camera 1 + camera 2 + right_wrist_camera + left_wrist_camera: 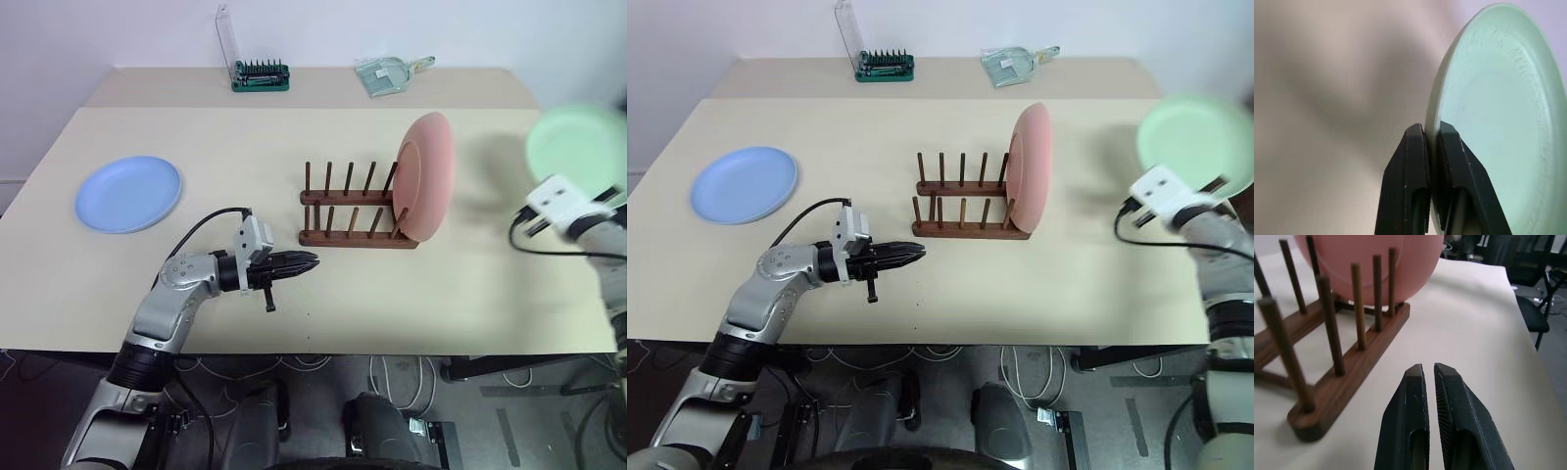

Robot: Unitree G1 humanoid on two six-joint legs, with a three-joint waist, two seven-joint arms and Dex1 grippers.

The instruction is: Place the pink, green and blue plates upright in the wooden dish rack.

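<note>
The right gripper (1432, 134) pinches the green plate's (578, 142) rim, holding it edge-up, off to the right of the wooden rack (353, 211). The pink plate (428, 176) stands in the rack's rightmost slot, so the free slots lie leftward. The left gripper (306, 261) is clenched empty; the blue plate (128, 193) lies flat on its side. No readable writing.

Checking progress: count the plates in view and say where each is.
3. Pink plate upright in the wooden dish rack; blue plate flat on the table; green plate in the right hand.
</note>
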